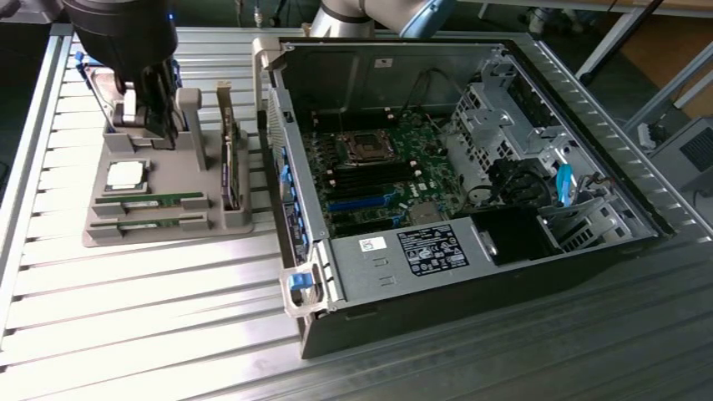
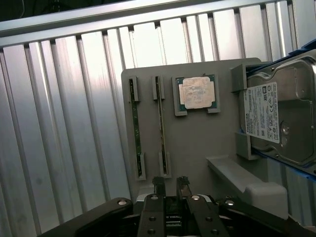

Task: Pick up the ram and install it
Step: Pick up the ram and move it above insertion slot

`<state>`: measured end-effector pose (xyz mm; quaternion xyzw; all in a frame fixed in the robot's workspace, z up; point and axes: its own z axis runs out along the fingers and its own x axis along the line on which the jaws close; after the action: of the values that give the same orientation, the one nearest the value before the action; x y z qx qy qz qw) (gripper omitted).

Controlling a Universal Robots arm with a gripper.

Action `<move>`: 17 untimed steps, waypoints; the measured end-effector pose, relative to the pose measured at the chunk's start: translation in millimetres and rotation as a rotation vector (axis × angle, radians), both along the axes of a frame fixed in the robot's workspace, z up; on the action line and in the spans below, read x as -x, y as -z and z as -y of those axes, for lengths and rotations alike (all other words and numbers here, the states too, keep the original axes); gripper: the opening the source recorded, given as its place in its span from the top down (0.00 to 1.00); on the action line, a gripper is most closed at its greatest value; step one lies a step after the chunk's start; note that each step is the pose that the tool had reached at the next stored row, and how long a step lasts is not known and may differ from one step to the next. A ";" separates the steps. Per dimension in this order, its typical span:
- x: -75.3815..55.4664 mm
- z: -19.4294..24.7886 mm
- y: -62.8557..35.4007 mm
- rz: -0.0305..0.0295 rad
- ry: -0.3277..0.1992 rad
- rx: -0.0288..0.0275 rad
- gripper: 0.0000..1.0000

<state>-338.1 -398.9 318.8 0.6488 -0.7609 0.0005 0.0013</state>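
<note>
**benchrat:** Anyone looking at this one? Where's the gripper [image 1: 150,125] at?

**slotmonkey:** It's hanging over the far end of the grey holder [image 1: 112,238], on the exterior view's left side of the counter [image 1: 134,334]. On the wrist camera the gripper [image 2: 170,183] has its fingertips [image 2: 158,183] apart with nothing between them, so it's carrying nothing.

**benchrat:** And the ram [image 1: 150,200]?

**slotmonkey:** Not picked up. It stands on edge in its slot at the holder's near end, with a second stick [image 1: 150,221] just beside it on the near side. The CPU [image 1: 125,174] lies flat just beyond them. The expansion card [image 1: 230,167] stands upright along the holder's edge toward the exterior view's right. The wrist view has the ram [image 2: 160,126] edge-on between the second stick [image 2: 136,128] and the CPU [image 2: 196,92], with the hard drive [image 2: 281,118] further along. The fingertips look roughly lined up with the ram's end, but that's hard to call from that angle.

**benchrat:** Case?

**slotmonkey:** The open computer case [image 1: 446,322] is on the exterior view's right, well apart from the gripper, with its motherboard [image 1: 402,159] exposed.
</note>
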 end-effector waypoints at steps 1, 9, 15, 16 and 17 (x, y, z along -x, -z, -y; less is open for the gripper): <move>0.0 0.0 0.7 0.0000 0.000 0.0000 0.77; 0.1 0.0 5.9 0.0001 0.000 -0.0001 0.77; 0.1 0.0 9.9 0.0001 0.000 0.0000 0.77; 0.0 0.0 10.7 0.0001 0.000 -0.0001 0.77; 0.1 0.0 11.8 0.0001 0.000 0.0000 0.77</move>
<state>-338.1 -398.9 307.0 0.6488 -0.7609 0.0005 0.0013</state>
